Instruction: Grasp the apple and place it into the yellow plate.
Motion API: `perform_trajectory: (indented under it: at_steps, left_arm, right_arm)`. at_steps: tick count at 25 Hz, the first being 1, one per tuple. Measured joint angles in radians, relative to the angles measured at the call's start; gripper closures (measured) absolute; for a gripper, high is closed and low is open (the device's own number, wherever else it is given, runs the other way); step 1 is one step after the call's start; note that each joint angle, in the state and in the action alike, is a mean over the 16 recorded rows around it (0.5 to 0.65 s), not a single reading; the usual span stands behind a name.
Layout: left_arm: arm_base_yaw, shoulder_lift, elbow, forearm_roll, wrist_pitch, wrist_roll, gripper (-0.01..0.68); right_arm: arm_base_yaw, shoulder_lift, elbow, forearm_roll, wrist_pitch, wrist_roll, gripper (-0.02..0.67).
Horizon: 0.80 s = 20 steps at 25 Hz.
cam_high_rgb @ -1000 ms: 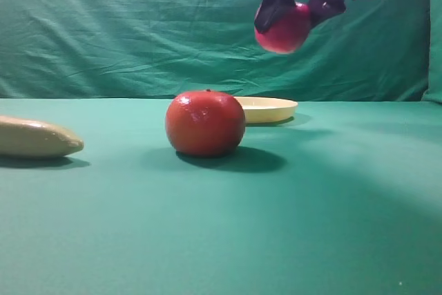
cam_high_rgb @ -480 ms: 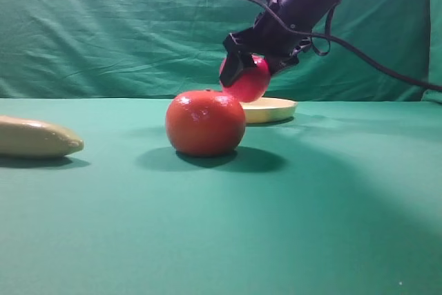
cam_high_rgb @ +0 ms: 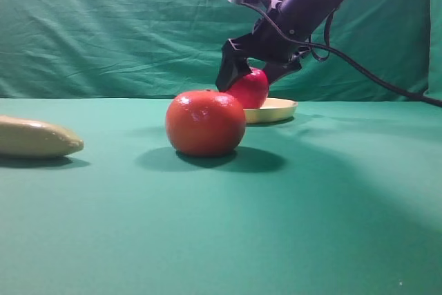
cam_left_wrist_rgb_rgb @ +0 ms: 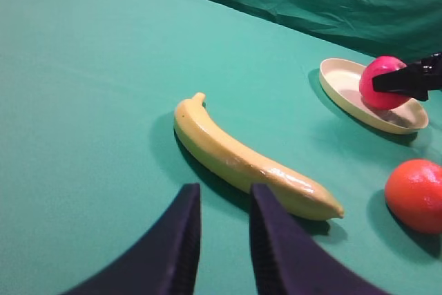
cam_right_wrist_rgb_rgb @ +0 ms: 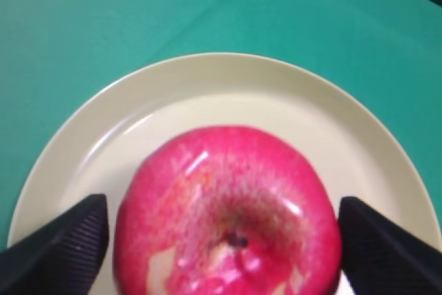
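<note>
Apple (cam_right_wrist_rgb_rgb: 228,212) sits between parted right pincer (cam_right_wrist_rgb_rgb: 222,229) fingers.

Orange fruit (cam_high_rgb: 205,123) just before the yellow plate (cam_high_rgb: 276,109); banana (cam_left_wrist_rgb_rgb: 248,160) well apart, leftward.

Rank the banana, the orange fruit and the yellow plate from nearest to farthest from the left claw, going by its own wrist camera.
From the left claw:
1. The banana, lying just ahead of the claw.
2. The orange fruit, off to the right side.
3. The yellow plate, farthest, at the upper right, holding the apple.
</note>
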Motion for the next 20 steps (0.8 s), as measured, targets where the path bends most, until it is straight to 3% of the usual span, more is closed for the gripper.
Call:
perform_trajectory:
  at_steps: [13, 16, 20]
  left_arm:
    - [0.0, 0.0, 0.0, 0.0, 0.0, 0.0, 0.516]
    - [0.0, 0.0, 0.0, 0.0, 0.0, 0.0, 0.516]
    - [0.0, 0.0, 0.0, 0.0, 0.0, 0.0, 0.516]
  right_arm:
    - [-0.085, -0.353, 0.004, -0.056, 0.297, 0.178, 0.566]
    - [-0.09, -0.442, 0.018, -0.097, 0.337, 0.246, 0.627]
    - [-0.092, -0.562, 0.058, -0.167, 0.36, 0.349, 0.649]
